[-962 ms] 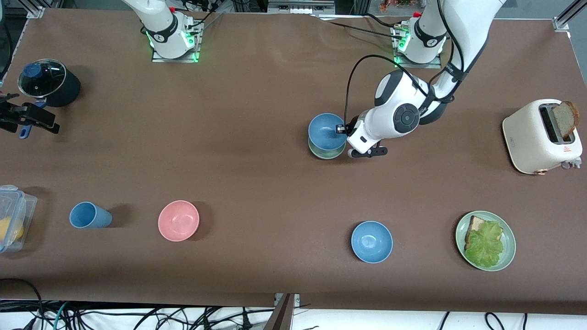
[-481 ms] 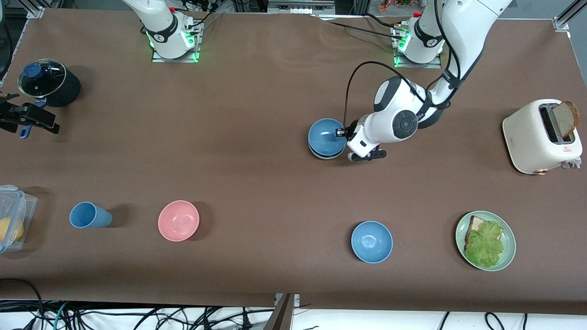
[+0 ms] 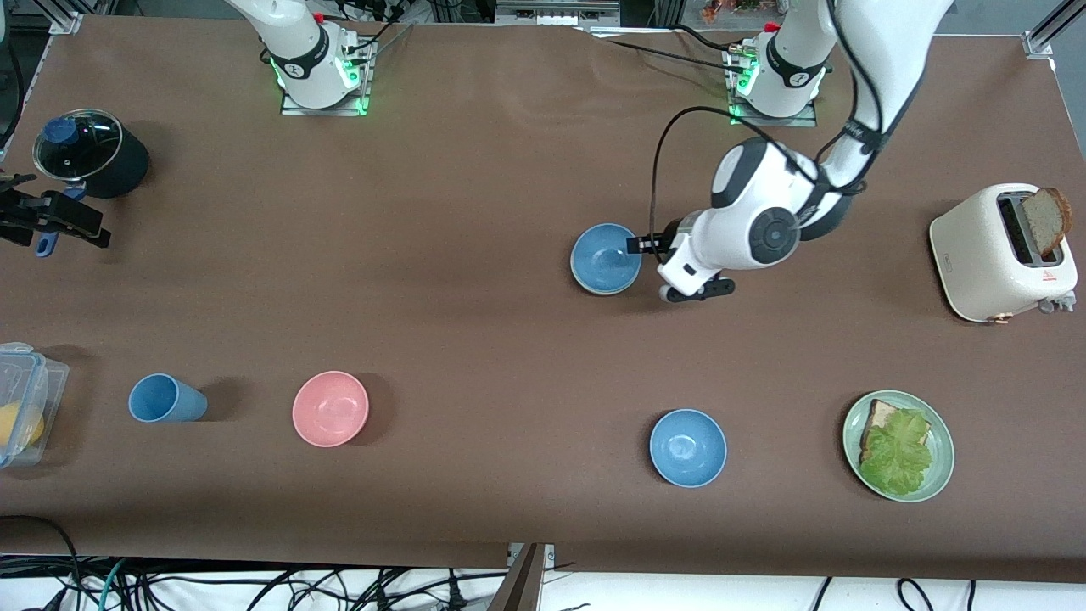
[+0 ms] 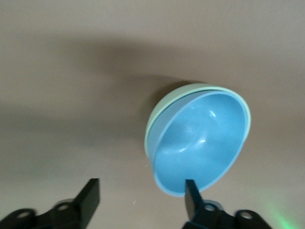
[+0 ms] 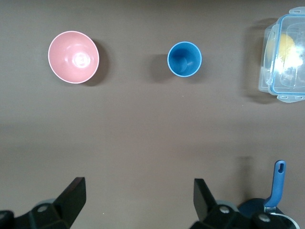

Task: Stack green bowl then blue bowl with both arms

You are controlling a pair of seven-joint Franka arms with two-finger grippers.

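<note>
The blue bowl (image 3: 606,256) sits nested in the green bowl (image 3: 593,290), whose pale rim shows only as a thin edge around it. The pair stands on the table in front of the left arm's base. In the left wrist view the blue bowl (image 4: 202,143) lies inside the green bowl (image 4: 157,114). My left gripper (image 3: 646,246) is open and empty beside the stack, toward the left arm's end; in the left wrist view the left gripper (image 4: 140,198) holds nothing. My right gripper (image 5: 138,200) is open and empty, high over the table, at the left edge of the front view.
A second blue bowl (image 3: 688,447) and a green plate with bread and lettuce (image 3: 940,475) lie nearer the front camera. A pink bowl (image 3: 330,408), blue cup (image 3: 165,399), clear container (image 3: 21,403) and black pot (image 3: 89,153) stand toward the right arm's end. A toaster (image 3: 976,252) stands at the left arm's end.
The left gripper lowered the blue bowl into the green bowl, let go of it and drew back toward the left arm's end. Nothing else moved.
</note>
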